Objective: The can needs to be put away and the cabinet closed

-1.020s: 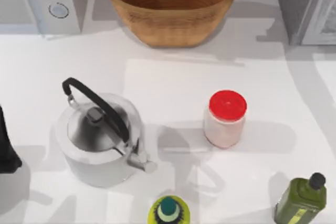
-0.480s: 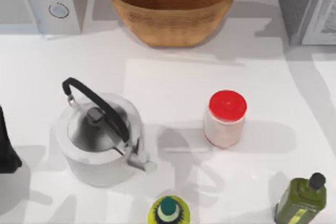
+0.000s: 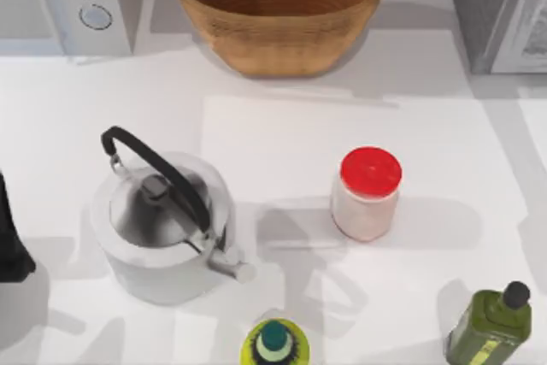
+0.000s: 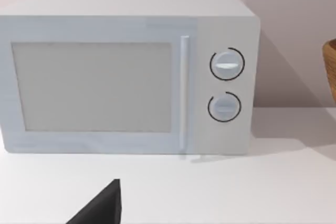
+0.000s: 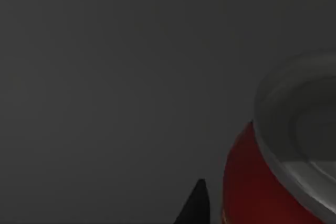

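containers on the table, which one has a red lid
The white jar near the table's middle; its flat lid is red. The green bottle has a black cap, and the yellow bottle a teal one.

Bright even light falling on the white table [image 3: 282, 126], soft grey shadows spreading beside the kettle [image 3: 162, 224] and jar [image 3: 367, 194], right wrist view showing dim grey surroundings.

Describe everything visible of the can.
In the right wrist view the can is seen close up against a dark grey surface: a red, metal-looking side wall and a silver top with a raised rim and a sunken centre. It sits at the picture's edge, so part of it is cut off. A black tip, probably a finger of the right gripper, sits just beside it; contact cannot be told.
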Controlling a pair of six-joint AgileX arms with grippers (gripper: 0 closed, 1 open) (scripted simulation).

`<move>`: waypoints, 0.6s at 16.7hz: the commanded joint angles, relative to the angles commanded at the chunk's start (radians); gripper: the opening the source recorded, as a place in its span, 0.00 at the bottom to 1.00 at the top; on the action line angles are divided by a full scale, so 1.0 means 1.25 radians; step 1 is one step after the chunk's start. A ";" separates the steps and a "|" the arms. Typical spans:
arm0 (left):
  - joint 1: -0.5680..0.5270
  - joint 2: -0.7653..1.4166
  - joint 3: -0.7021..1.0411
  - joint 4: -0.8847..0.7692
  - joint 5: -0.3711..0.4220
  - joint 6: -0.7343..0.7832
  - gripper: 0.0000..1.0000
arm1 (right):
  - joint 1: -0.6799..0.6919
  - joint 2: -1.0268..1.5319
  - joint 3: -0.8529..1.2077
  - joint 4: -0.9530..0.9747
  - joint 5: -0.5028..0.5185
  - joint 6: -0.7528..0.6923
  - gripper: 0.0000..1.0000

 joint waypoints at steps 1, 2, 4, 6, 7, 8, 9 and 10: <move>0.000 0.000 0.000 0.000 0.000 0.000 1.00 | -0.003 0.043 0.060 -0.015 -0.006 0.001 0.00; 0.000 0.000 0.000 0.000 0.000 0.000 1.00 | -0.004 0.083 0.115 -0.029 -0.014 0.001 0.00; 0.000 0.000 0.000 0.000 0.000 0.000 1.00 | -0.004 0.153 0.206 -0.052 -0.031 0.001 0.00; 0.000 0.000 0.000 0.000 0.000 0.000 1.00 | -0.003 0.204 0.267 -0.070 -0.045 -0.002 0.00; 0.000 0.000 0.000 0.000 0.000 0.000 1.00 | -0.003 0.220 0.285 -0.075 -0.049 -0.004 0.00; 0.000 0.000 0.000 0.000 0.000 0.000 1.00 | -0.002 0.229 0.293 -0.078 -0.051 -0.005 0.00; 0.000 0.000 0.000 0.000 0.000 0.000 1.00 | -0.002 0.230 0.295 -0.078 -0.051 -0.006 0.00; 0.000 0.000 0.000 0.000 0.000 0.000 1.00 | -0.002 0.230 0.295 -0.078 -0.051 -0.006 0.00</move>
